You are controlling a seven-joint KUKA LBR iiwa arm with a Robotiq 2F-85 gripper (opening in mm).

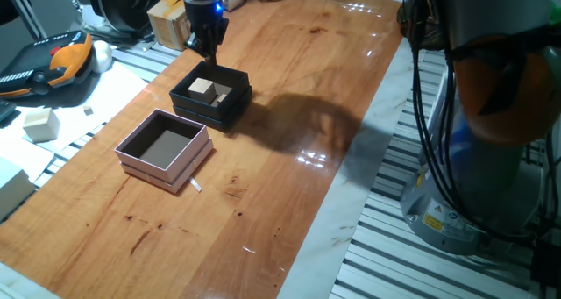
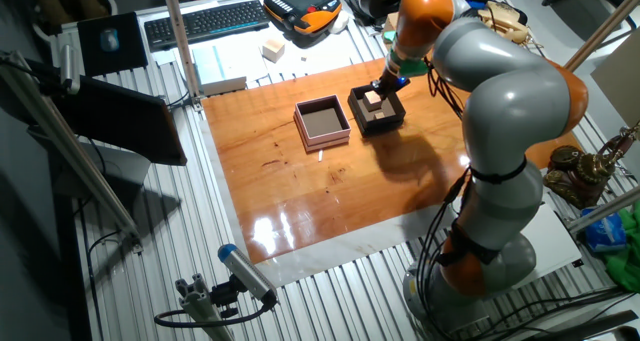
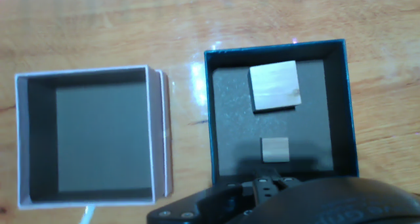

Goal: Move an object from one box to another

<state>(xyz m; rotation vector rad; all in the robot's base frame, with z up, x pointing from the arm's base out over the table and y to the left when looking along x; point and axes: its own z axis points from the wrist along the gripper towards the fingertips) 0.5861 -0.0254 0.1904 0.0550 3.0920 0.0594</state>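
Two shallow square boxes on the polished wooden worktop: pale pink box, black box beside it. Two pale wooden blocks inside the black one, larger, smaller. Black gripper above its far edge; fingers shut. No legible writing.

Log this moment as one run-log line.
gripper: above black box, jaws shut | black box: two wooden blocks | pink box: empty | transfer: not done
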